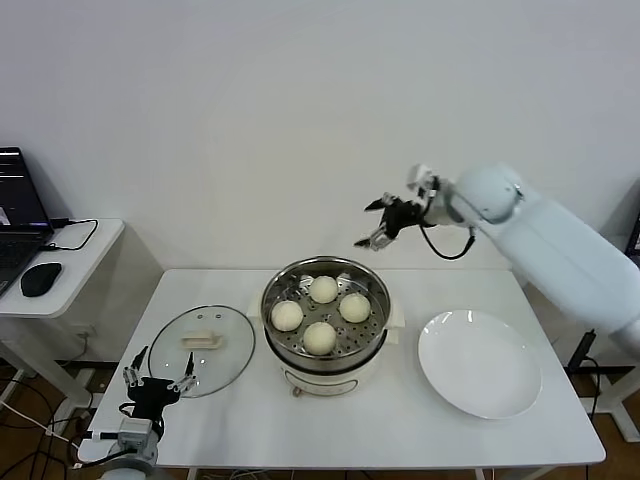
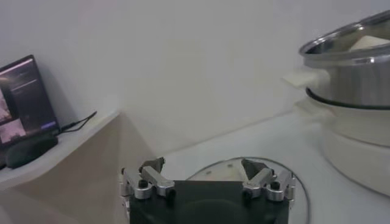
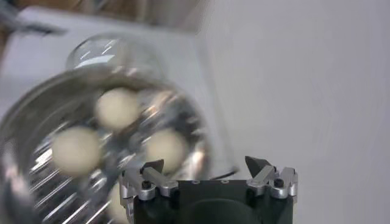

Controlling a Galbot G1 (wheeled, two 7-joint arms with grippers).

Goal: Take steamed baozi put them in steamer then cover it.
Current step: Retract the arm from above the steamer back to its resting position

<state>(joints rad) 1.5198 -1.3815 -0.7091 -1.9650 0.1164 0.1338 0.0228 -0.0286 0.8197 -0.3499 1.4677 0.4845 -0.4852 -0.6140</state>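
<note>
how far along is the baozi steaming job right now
Done: all four baozi sit in the steamer; the plate is bare. In hand: nothing; right gripper is open above the steamer, left gripper open by the glass lid. Left: covering the steamer.

A white counter [image 1: 400, 430] carries a flat white plate [image 1: 480, 362] toward its right end and a clear glass lid [image 1: 201, 349] — cream handle up — toward its left; a small side table [image 1: 85, 250] beyond holds a laptop [image 1: 18, 215], a black mouse [image 1: 40, 279] and a cable [image 1: 75, 236].
</note>
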